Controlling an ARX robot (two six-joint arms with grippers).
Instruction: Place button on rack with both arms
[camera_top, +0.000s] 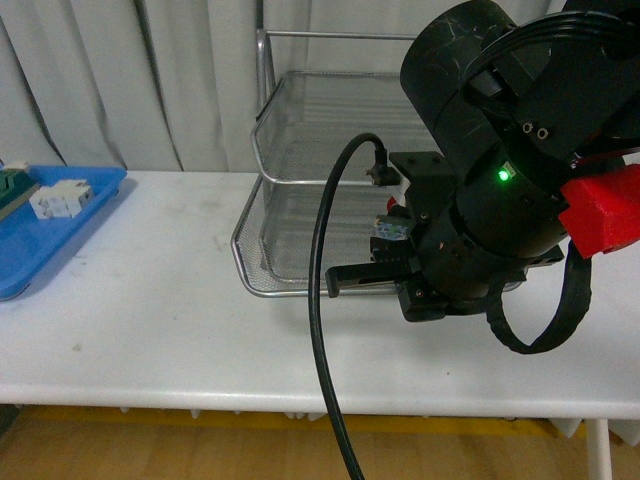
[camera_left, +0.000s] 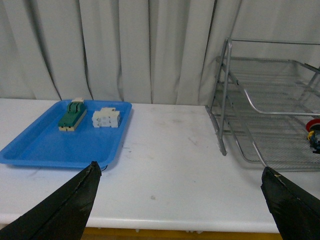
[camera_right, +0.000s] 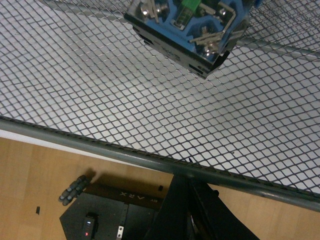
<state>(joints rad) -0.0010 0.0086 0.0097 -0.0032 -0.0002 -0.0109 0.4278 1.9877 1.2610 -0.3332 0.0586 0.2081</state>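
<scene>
The button (camera_top: 390, 224) lies on the mesh of the silver rack's (camera_top: 262, 190) lowest tier, bluish contacts up. In the right wrist view the button (camera_right: 187, 30) rests on the mesh, apart from my right gripper (camera_right: 181, 181). That gripper is shut on nothing, just outside the rack's front rim (camera_right: 75, 137). The front view shows the right gripper (camera_top: 334, 281) as a black tip at that rim. My left gripper (camera_left: 179, 170) is held open, level, in front of the table, its fingertips (camera_left: 92, 169) wide apart. The rack (camera_left: 223, 100) stands to its right, the button's red cap (camera_left: 314, 125) at the frame edge.
A blue tray (camera_left: 45, 145) at the table's left holds a green-and-cream block (camera_left: 72, 115) and a white terminal block (camera_left: 106, 118); the front view shows the blue tray (camera_top: 60, 235) too. A black cable (camera_top: 322, 300) loops in front of the rack. Curtains hang behind the white table (camera_top: 150, 320).
</scene>
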